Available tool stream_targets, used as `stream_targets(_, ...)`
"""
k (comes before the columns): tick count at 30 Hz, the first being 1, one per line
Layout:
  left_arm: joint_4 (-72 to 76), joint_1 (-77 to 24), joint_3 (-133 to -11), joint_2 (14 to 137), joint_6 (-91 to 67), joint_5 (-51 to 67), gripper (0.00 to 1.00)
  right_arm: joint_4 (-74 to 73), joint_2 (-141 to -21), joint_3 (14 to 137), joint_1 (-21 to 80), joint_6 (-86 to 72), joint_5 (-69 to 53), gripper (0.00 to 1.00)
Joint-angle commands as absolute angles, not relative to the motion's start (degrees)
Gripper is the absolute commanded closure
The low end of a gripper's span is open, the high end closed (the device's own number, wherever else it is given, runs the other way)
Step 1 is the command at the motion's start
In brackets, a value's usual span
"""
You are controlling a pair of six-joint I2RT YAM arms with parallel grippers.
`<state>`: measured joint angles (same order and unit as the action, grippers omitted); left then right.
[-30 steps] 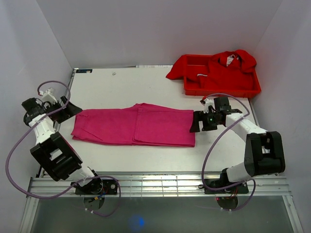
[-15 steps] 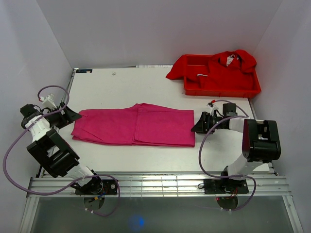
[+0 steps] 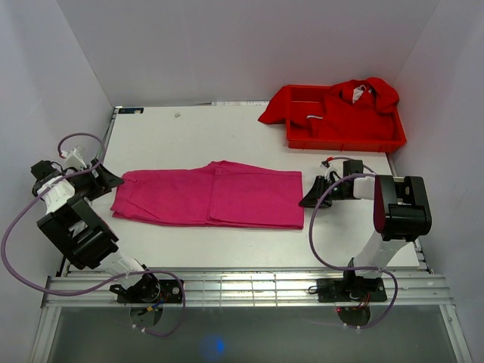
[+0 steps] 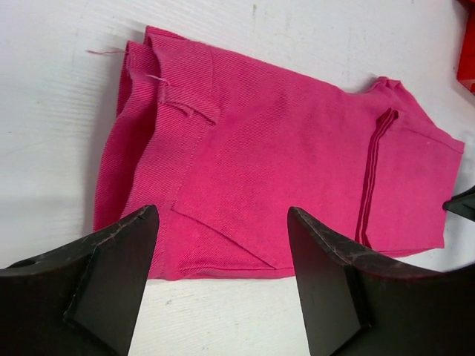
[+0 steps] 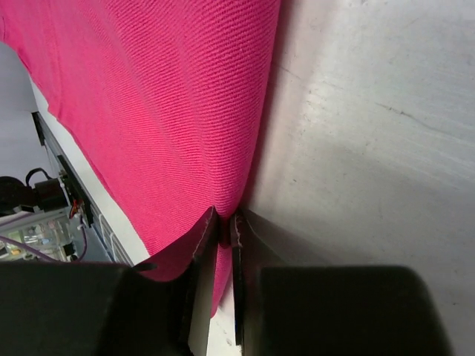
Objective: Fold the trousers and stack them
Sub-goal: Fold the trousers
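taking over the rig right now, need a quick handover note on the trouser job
Grippers: the left gripper is open, its fingers set wide at the left end of the long magenta-pink fabric trousers, gripping nothing. The right gripper is shut on the trousers' right-end edge, low on the white table.
Things: the trousers lie flat in one long strip between the two grippers. The red plastic tray sits at the far right, with red garments heaped in it.
Done: the trousers are laid out and the right end is pinched.
Left: close the left gripper on its end, fold, then stack.
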<state>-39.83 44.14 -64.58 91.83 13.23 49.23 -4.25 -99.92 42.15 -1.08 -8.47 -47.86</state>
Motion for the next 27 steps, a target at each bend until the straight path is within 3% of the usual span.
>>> stream_targets(1, -39.6, 44.6, -65.5, 91.4, 16.1, 47.0, 0.2, -10.0, -100.6, 42.9, -1.8, -5.1, -41.1, 0.85)
stream_targets(3, -39.6, 44.6, -64.5, 91.0, 18.7, 46.9, 0.19, -11.0, -99.1, 43.3, -1.9, -3.9, -42.0, 0.92)
stream_targets(10, -39.6, 44.6, -62.1, 88.9, 23.7, 45.1, 0.18, -19.4, -92.1, 46.9, -6.7, 2.8, -46.1, 0.92)
stream_targets(14, -41.2, 44.6, -61.5, 88.8, 25.0, 45.9, 0.18, -32.3, -88.9, 52.8, -13.7, 11.1, -45.7, 0.92)
stream_targets(18, -44.3, 44.6, -59.5, 87.6, 27.0, 50.2, 0.18, -42.2, -88.2, 60.4, -19.9, 17.6, -47.3, 0.92)
stream_targets(27, -40.6, 38.1, -51.6, 87.5, 21.8, 62.7, 0.2, -45.0, -86.0, 66.4, -19.3, 16.2, -53.4, 0.92)
